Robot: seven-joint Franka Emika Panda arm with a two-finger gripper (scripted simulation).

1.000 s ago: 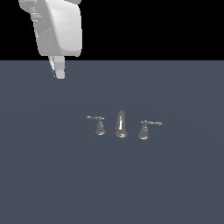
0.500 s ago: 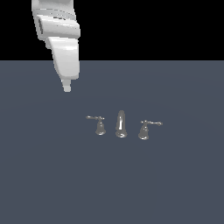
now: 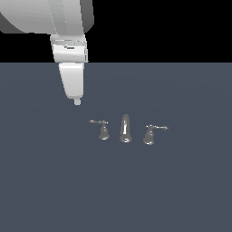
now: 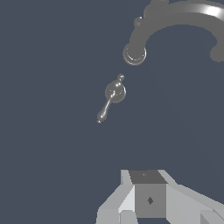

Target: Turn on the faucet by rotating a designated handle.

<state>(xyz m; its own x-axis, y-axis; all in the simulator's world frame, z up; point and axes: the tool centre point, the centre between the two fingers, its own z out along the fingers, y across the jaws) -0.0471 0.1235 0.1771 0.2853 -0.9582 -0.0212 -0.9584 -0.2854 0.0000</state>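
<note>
While the gripper [image 3: 77, 101], its opening not discernible, hovers beside the handle [image 3: 102, 128], the approach step is underway; next, descend to the lever.

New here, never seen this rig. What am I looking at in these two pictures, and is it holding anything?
These are simulator renders of one robot arm. The exterior view looks at the scene from off the arm: the white arm reaches down, its pincer hanging above the dark surface. On that surface stands a chrome faucet: a curved spout between two lever handles. The handle on the exterior view's left is the one to turn. The wrist view looks down from the arm at that handle and the spout. The pincer holds nothing and touches nothing; whether it is open is unclear.
</note>
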